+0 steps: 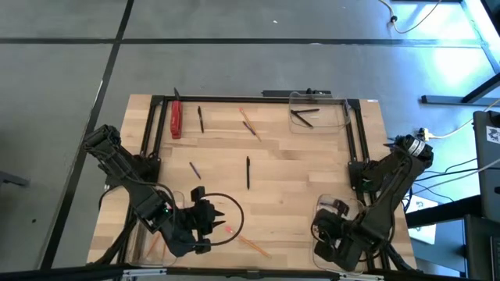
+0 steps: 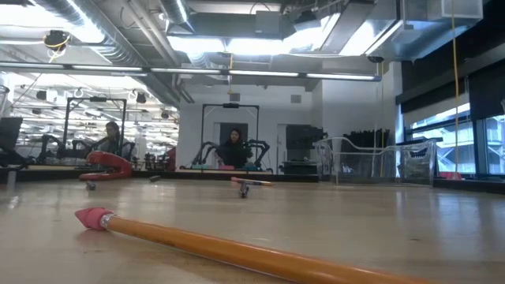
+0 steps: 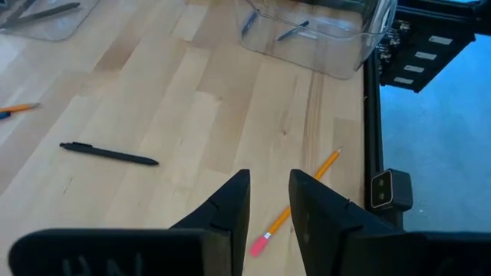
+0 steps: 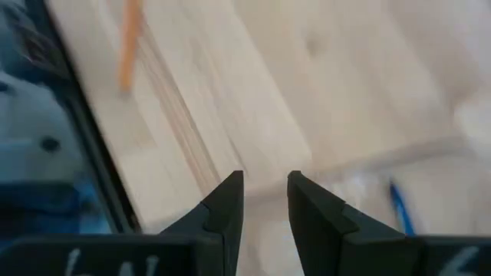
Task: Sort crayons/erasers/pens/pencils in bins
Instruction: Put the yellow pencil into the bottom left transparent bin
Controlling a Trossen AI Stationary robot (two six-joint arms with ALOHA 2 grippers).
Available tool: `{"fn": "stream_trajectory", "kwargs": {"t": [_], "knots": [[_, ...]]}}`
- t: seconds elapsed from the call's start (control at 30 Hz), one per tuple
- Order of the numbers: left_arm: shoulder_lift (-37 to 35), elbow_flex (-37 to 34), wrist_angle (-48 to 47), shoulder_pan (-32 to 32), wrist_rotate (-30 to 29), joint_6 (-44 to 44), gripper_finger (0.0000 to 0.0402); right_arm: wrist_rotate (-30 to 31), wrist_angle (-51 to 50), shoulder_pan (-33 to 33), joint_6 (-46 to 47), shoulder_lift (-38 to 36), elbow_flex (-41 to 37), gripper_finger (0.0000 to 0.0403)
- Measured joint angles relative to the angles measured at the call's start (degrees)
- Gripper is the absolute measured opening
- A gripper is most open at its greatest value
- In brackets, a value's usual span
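Both pincers hover empty with narrow gaps between their fingers, the left pincer (image 3: 268, 201) above a pencil (image 3: 295, 205) near the desk's (image 1: 297, 172) front edge, the right pincer (image 4: 265, 201) over a clear bin (image 1: 332, 204) at the front right corner.

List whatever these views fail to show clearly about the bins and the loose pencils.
- Left near bin, high view: the left arm covers part of it, contents only partly readable.
- Right near bin, high view: the right arm overlaps it; right wrist view is blurred.
- Near pencil, low view: tip cut off by the frame edge.
- Far bin, low view: contents too small.
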Motion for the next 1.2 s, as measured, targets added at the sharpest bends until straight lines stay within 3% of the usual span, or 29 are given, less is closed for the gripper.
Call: {"fn": "stream_trajectory", "kwargs": {"t": [0.17,0.37,0.67,0.9,1.2], "knots": [[0.01,0.00,-0.11,-0.37,0.04,1.58,0.0086,9.10,0.05,-0.04,-5.93,-0.02,5.11,0.0101],[2.98,0.02,0.12,0.00,4.96,6.43,0.0086,14.27,0.14,-0.04,-11.28,-0.02,9.28,0.0101],[12.02,0.02,5.21,1.65,9.80,14.24,0.0086,14.58,-0.11,0.00,-13.41,-0.02,9.91,0.0101],[17.98,0.02,6.49,4.63,21.93,19.39,0.0086,14.61,-0.02,-0.02,-13.42,-0.02,9.91,0.0101],[21.64,0.02,6.38,6.96,26.15,23.91,0.0086,14.61,0.04,-0.02,-13.44,-0.02,9.91,0.0101]]}}
